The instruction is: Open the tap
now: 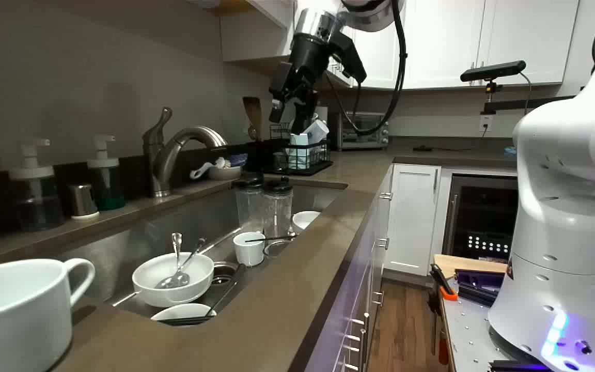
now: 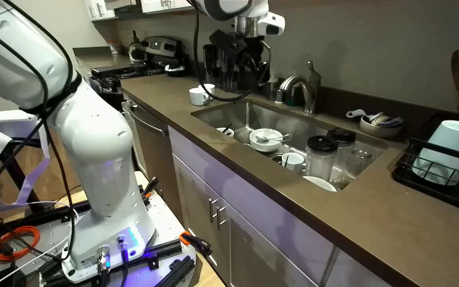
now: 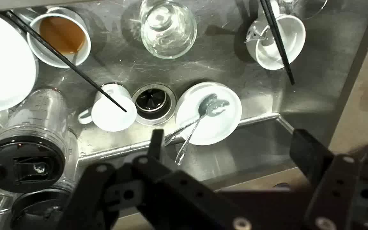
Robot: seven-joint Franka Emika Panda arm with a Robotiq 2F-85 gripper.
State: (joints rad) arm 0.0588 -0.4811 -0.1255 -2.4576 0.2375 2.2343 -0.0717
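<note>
Gripper (image 3: 228, 137) spread above sink (image 3: 219, 57); tap (image 1: 162, 170) on rear ledge (image 1: 135, 205)

Tap location: upright on the ledge behind the sink, shown in both exterior views. The spout (image 1: 199, 133) arches forward over the sink. The lever (image 1: 156, 132) points upward.

Gripper condition: the fingers (image 3: 157, 143) stand wide apart. In both exterior views the gripper hangs pointing downward and shows apart from the tap.

Sink contents: the wrist view looks down on a white bowl (image 3: 227, 124), seen between and beyond the fingers, with two utensils (image 3: 207, 103) in it. The drain (image 3: 152, 102) is beside the bowl. A mug (image 3: 115, 121) sits just beside the drain, and a black chopstick (image 3: 65, 60) reaches over it. A glass (image 3: 168, 35) and a cup (image 3: 51, 60) with brown liquid (image 3: 62, 35) appear toward the top of that view. Two bottles (image 2: 320, 165) with black lids (image 2: 322, 143) stand upright near one end of the sink.

Ledge items: two soap pumps (image 1: 106, 181) stand on one side of the tap, with a small steel cylinder (image 1: 82, 200) between them. A dish (image 2: 375, 129) holding a brush (image 2: 379, 118) stands on the other side of the tap.
</note>
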